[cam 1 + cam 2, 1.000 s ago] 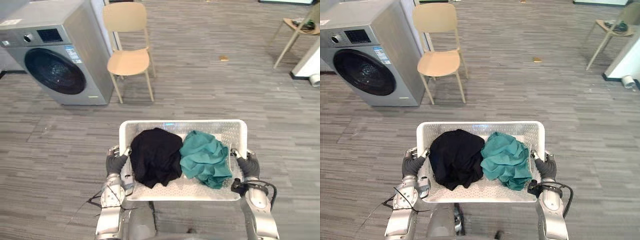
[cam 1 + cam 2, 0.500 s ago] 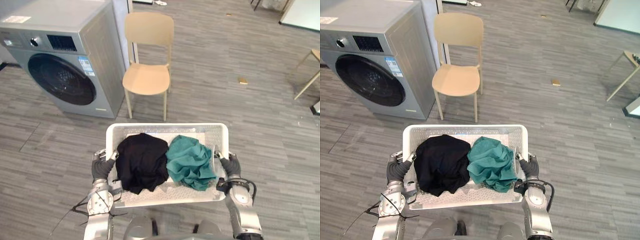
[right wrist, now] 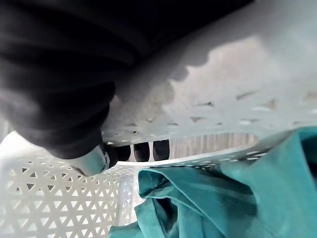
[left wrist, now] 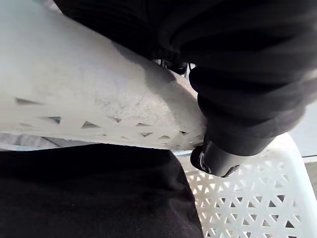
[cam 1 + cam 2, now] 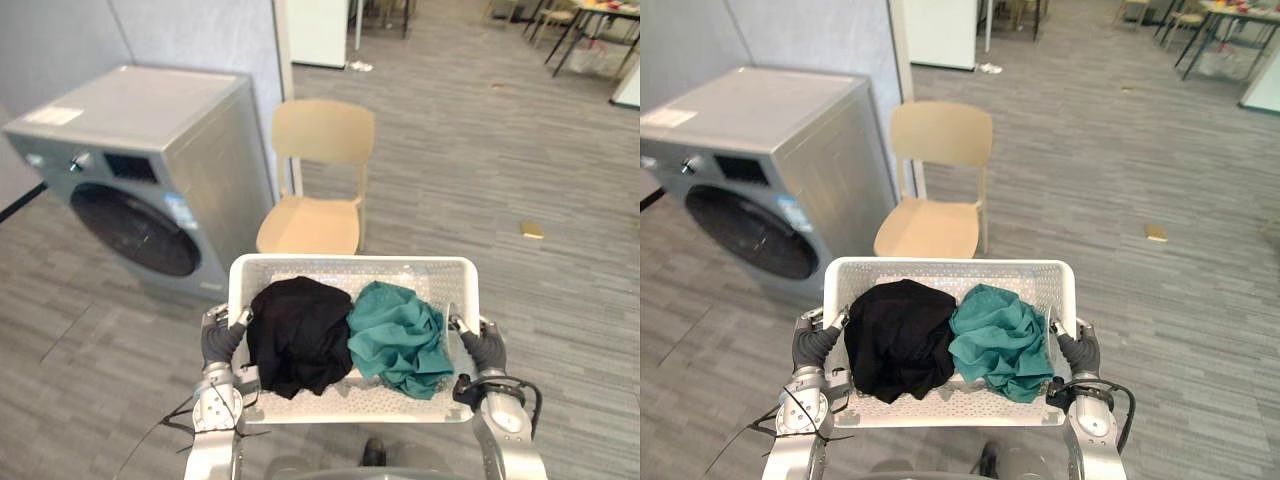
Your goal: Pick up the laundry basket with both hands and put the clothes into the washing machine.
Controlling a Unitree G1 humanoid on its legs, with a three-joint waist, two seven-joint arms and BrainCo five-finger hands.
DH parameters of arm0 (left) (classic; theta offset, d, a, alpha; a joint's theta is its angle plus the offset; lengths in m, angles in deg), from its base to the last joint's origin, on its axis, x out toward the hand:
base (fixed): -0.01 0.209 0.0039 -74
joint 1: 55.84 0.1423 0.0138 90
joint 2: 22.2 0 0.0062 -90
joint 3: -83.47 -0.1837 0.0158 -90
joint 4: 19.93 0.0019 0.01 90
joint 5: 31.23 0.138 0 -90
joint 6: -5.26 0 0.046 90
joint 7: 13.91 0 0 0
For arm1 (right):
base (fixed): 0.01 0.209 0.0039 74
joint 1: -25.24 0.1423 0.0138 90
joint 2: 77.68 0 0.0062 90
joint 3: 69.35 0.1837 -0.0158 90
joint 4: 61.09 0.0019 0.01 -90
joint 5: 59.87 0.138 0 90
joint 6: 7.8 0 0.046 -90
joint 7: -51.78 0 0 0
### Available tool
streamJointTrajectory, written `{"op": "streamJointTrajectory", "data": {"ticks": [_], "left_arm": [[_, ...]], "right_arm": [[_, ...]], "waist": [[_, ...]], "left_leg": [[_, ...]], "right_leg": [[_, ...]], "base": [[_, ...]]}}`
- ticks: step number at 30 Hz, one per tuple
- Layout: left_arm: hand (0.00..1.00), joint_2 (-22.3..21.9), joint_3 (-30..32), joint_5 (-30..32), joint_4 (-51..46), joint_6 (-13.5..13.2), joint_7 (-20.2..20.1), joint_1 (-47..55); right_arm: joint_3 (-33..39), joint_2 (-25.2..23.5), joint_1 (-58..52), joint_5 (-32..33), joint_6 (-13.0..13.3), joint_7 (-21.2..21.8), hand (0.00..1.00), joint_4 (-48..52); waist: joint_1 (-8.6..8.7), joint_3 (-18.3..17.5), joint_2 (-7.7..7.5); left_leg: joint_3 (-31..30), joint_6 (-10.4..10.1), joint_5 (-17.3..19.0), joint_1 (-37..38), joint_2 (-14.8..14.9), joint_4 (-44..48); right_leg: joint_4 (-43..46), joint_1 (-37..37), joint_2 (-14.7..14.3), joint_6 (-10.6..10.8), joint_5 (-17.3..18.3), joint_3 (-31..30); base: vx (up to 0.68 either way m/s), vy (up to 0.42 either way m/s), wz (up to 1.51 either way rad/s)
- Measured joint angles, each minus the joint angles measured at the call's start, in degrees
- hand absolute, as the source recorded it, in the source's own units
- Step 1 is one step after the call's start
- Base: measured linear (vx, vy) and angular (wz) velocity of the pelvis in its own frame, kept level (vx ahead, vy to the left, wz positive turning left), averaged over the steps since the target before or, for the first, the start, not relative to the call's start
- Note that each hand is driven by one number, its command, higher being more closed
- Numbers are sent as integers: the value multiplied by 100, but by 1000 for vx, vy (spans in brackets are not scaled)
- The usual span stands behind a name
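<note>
Fingers of left hand [image 5: 222,340] and right hand [image 5: 484,350] clamp the white perforated plastic laundry basket [image 5: 350,263]; carry level toward grey washing machine [image 5: 140,150].

The chair [image 5: 310,225] stands directly beyond the laundry basket [image 5: 350,263], just beside the washing machine [image 5: 205,190], obstructing the straight path ahead. The machine's round door [image 5: 133,228] is closed. Bare floor [image 5: 560,290] lies open right of the chair.

head stereo pair looking down and ahead over the laundry basket [image 5: 400,268] to the washing machine [image 5: 150,160] and chair [image 5: 312,225], both eyes sharing pretty much everything, wrist cams jammed right against the basket's end walls
</note>
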State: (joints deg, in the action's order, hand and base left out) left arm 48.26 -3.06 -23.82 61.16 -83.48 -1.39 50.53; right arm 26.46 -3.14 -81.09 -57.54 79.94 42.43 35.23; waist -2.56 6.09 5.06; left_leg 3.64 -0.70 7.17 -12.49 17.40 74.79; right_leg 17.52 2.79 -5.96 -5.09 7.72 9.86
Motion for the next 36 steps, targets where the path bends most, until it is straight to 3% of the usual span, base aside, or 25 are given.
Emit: {"op": "streamJointTrajectory", "data": {"ticks": [2, 3, 5, 6, 7, 8, 11, 15, 17, 18, 20, 21, 23, 25, 27, 29, 30, 32, 34, 36], "left_arm": [[100, 17, 62, -2, -6, -21, -4, 1], [100, 16, 71, -2, -4, -22, -3, 0], [100, 5, 79, -2, -4, -21, 1, 3], [100, 6, 77, -1, -3, -20, 1, 2], [100, 4, 79, -1, -5, -21, 3, 3], [100, -18, 106, 0, 7, -20, 9, -17], [100, 67, 253, 12, -3, 15, 59, -173], [100, 39, 425, 130, -252, 21, 254, -161], [100, 54, 421, 234, -290, 32, 256, -156], [100, 79, 443, 255, -295, 75, 256, -114], [100, 91, 447, 312, -305, 96, 256, -101], [100, 72, 453, 414, -409, 129, 265, -84], [100, 78, 522, 457, -474, 130, 286, -83], [100, 79, 571, 457, -479, 137, 307, -62], [100, 65, 571, 451, -483, 137, 367, 12], [100, 39, 570, 451, -483, 136, 398, 27], [100, 4, 547, 448, -457, 143, 392, 38], [100, -62, 566, 449, -534, 135, 399, 118], [100, -60, 603, 450, -583, 131, 399, 93], [100, -58, 557, 447, -579, 131, 383, 90]], "right_arm": [[-8, -19, -4, 0, -1, -27, 100, -2], [-12, -20, 3, 1, -2, -21, 100, -3], [-6, -11, 5, 12, -2, 15, 100, -74], [2, -7, 5, 23, -2, 34, 100, -89], [10, -5, 1, 41, -2, 64, 100, -99], [6, -11, 40, 51, 9, 80, 100, -201], [-9, -262, 140, 82, 8, 86, 100, -387], [-72, -299, 515, 98, 41, 200, 100, -635], [8, -374, 535, 99, 97, 206, 100, -742], [4, -411, 513, 79, 97, 228, 100, -809], [-14, -459, 518, 39, 100, 228, 100, -894], [-62, -446, 542, 39, 125, 227, 100, -1003], [-150, -446, 570, 39, 139, 223, 100, -998], [-195, -450, 585, 41, 162, 218, 100, -997], [-242, -451, 578, 41, 164, 207, 100, -990], [-273, -454, 536, 41, 164, 204, 100, -948], [-296, -409, 494, 42, 170, 204, 100, -916], [-365, -385, 408, 57, 171, 206, 100, -805], [-406, -412, 328, 60, 178, 206, 100, -662], [-367, -394, 295, 108, 178, 204, 100, -640]], "waist": [[-160, 40, -166], [-174, 54, -189], [-156, 108, -265], [-149, 122, -287], [-137, 95, -236], [-149, 113, -253], [-160, 108, -661], [-177, 128, -651], [-156, 188, -708], [-148, 214, -754], [-144, 235, -756], [-138, 280, -638], [-134, 259, -677], [-126, 282, -640], [-98, 271, -658], [-100, 214, -817], [-14, 225, -706], [-44, 164, -497], [-146, 159, -488], [-126, 175, -505]], "left_leg": [[238, 91, 569, -534, -9, -863], [231, 77, 658, -617, -39, -1210], [136, 14, 669, -619, -265, -3164], [76, -10, 634, -573, -340, -3678], [-52, -159, 355, -440, -459, -4707], [-70, -380, -270, -283, -564, -5036], [52, -117, -94, -296, -1034, -4811], [104, -31, 432, -257, -1286, -4578], [244, 74, 524, 64, -1449, -4823], [373, 147, 569, 383, -1588, -5020], [425, 206, 589, 623, -1655, -5196], [423, 380, 585, 836, -1648, -5413], [403, 451, 560, 884, -1617, -5510], [381, 476, 579, 1015, -1526, -5644], [403, 399, 571, 1139, -1483, -5653], [254, 288, 668, 1211, -1615, -5442], [53, 233, 755, 1230, -1609, -5309], [-77, 116, 875, 1279, -1430, -5252], [-76, 63, 904, 1265, -1322, -5155], [189, -13, 950, 1041, -1149, -4437]], "right_leg": [[-323, -418, 111, 51, 62, -332], [-355, -510, 164, 111, 102, -400], [-301, -665, 436, 354, 262, -541], [-267, -688, 516, 427, 325, -563], [-194, -751, 632, 620, 512, -650], [-71, -824, 725, 830, 757, -711], [-203, -975, 1244, 920, 813, -641], [-70, -1038, 1438, 1102, 699, -650], [1284, -504, 1723, 1242, 615, -689], [2207, -101, 1960, 1252, 287, -692], [2649, 75, 2077, 1222, -118, -686], [3072, 381, 2072, 963, -85, -622], [3033, 589, 1954, 905, 336, -500], [2328, 782, 1600, 858, 635, -216], [1374, 724, 1281, 795, 588, -14], [402, 609, 1068, 586, 74, -57], [376, 475, 1028, 520, -165, -35], [145, 232, 856, 461, -124, 124], [101, 149, 782, 402, -78, 195], [-59, -121, 776, 354, 10, 311]], "base": [[448, 55, -76], [451, 150, -65], [416, 233, -41], [348, 299, -32], [337, 334, -28], [329, 332, -16], [302, 281, 22], [166, 201, -3], [124, 226, -11], [144, 178, -18], [148, 157, -23], [153, 140, -26], [139, 87, -16], [190, 11, 4], [237, -49, 22], [252, -98, 48], [213, -80, 68], [250, -84, 36], [181, -103, 14], [131, -60, 34]]}}
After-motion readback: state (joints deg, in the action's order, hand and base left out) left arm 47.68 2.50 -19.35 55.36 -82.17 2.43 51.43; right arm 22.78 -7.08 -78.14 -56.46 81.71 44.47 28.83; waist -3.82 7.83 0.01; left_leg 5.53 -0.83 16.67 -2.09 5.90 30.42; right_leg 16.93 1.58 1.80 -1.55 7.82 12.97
